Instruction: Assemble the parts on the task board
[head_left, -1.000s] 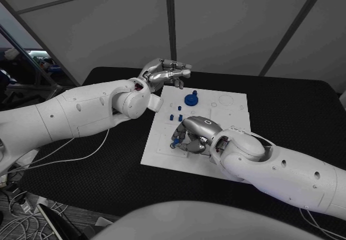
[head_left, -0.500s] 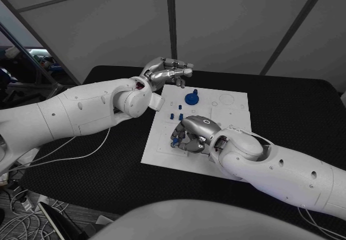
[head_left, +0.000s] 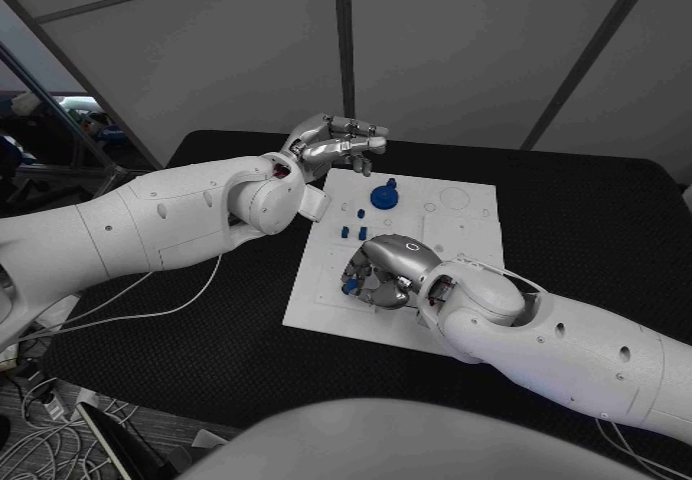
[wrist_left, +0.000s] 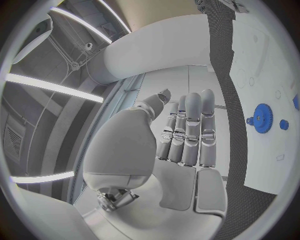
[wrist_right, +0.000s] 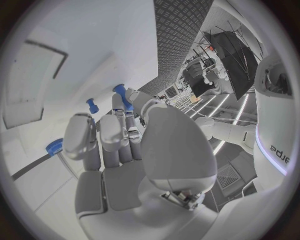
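White task board (head_left: 454, 235) is our landmark: our right hand (head_left: 379, 275) pinches a blue part (wrist_right: 120, 93) over its near-left area; our left hand (head_left: 335, 145) hovers empty, fingers together, beyond its far-left corner.

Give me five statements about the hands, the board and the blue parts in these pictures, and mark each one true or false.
1. The left hand hovers at the far left corner of the task board. True.
2. The left hand holds the blue gear. False: it holds nothing; the blue gear stands on the board, apart from it.
3. The right hand is down on the near part of the board. True.
4. The right hand is lifted well clear of the blue parts. False: its fingers reach among small blue pegs at the board.
5. The board lies on a white table. False: the table is black.
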